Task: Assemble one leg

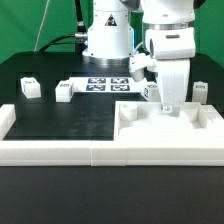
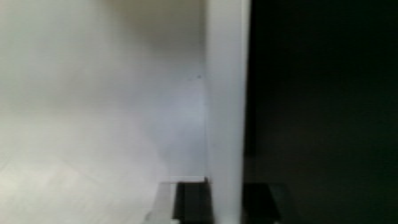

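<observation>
My gripper (image 1: 167, 102) points straight down at the back wall of the large white body (image 1: 135, 128) with one wide recess, at the exterior view's right. In the wrist view its two dark fingers (image 2: 194, 203) stand either side of the body's thin upright wall (image 2: 228, 100), which fills the gap between them at the gripper (image 2: 228, 187). Several small white tagged legs lie behind on the black table: one (image 1: 30, 88) at the far left, one (image 1: 63, 91) beside it, one (image 1: 150, 91) just left of the gripper, one (image 1: 200, 89) right of it.
The marker board (image 1: 108, 84) lies at the back centre before the robot base (image 1: 105, 40). A low white fence (image 1: 50, 151) runs across the table and up its left side, and the white body sits against it at the right.
</observation>
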Controlling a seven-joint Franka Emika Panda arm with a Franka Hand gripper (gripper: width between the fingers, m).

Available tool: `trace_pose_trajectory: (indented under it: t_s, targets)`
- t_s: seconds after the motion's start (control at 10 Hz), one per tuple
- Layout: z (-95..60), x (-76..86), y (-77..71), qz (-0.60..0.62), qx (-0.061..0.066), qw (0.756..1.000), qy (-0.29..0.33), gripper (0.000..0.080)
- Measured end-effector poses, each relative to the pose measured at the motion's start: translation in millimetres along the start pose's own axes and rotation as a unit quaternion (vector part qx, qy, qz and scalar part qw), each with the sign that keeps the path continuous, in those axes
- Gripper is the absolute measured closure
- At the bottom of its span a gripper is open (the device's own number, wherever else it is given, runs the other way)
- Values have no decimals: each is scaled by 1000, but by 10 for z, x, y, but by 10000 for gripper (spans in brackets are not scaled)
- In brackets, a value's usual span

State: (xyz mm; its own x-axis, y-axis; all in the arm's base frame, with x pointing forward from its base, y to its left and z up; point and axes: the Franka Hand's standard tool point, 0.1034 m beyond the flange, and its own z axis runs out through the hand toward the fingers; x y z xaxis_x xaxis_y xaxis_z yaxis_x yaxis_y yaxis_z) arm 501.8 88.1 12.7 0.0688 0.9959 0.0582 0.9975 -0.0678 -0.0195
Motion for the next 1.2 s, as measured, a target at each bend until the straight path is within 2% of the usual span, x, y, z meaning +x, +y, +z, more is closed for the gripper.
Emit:
trace_pose_trajectory:
  t_s: [0.1,0.2,0.3,0.4,0.5,0.6,0.7,0.8,1.2]
  targets:
    - [0,-3,0,0,0,1000,0,740]
    - [2,-3,-2,0,0,1000,0,661]
    - [3,-5,-3,0,0,1000,0,661]
    - [3,-6,-3,0,0,1000,0,520]
    - [3,-6,-3,1,0,1000,0,337]
    - [3,-7,-4,1,0,1000,0,337]
    - [4,-7,-4,1,0,1000,0,195]
    - [4,-8,-4,1,0,1000,0,164]
    - [4,-9,-4,1,0,1000,0,151]
